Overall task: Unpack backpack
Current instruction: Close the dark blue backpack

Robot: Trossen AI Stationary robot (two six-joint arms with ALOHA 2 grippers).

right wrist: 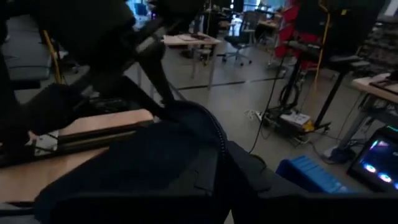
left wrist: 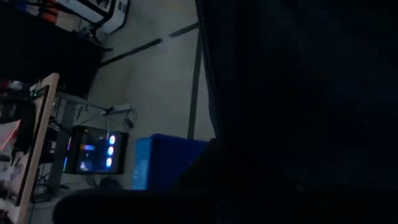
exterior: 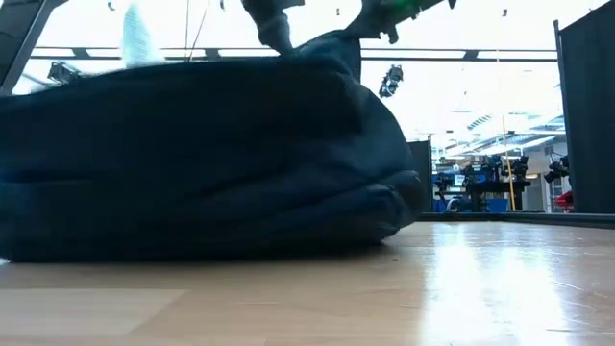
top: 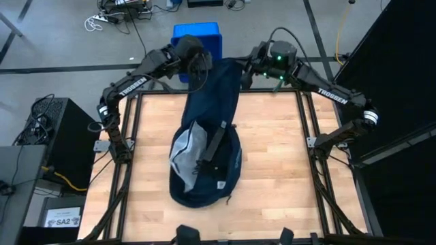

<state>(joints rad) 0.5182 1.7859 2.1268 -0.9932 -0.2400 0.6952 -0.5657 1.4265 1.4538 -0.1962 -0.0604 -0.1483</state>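
On the wooden counter (top: 272,170), seen from above, the backpack (top: 208,160) lies lengthwise down the middle, its wide rounded end toward the near edge and its narrow end drawn up past the far edge. A pale grey lining or cloth (top: 185,153) shows at its mouth on the left, and a small white label (top: 221,184) sits near the lower end. Bare wood runs broad on both sides of the bag, out to the black frame rails. The left gripper (top: 197,68) and the right gripper (top: 248,71) both sit at the raised far end of the bag, each with its fingers closed on the fabric. Just behind them, off the counter, stands a blue bin (top: 197,34); cables lie on the floor beyond, and a black computer case (top: 61,136) stands to the left.

At counter height, the backpack (exterior: 202,159) fills the left and middle of the picture as a dark slumped mass resting on the wood, blocking sight of everything behind it. Open counter (exterior: 480,279) stretches to the right, with a black panel (exterior: 586,115) at the far right edge.

From the left wrist, dark backpack fabric (left wrist: 298,93) covers most of the view, pressed close. Beside it show grey floor, the blue bin (left wrist: 165,162) and a lit computer (left wrist: 93,152).

From the right wrist, the backpack's rim (right wrist: 186,143) with its zip rises close in front, the left arm (right wrist: 93,37) crossing above it. The counter's edge (right wrist: 99,124) shows behind, and the blue bin (right wrist: 308,174) sits below on the right.
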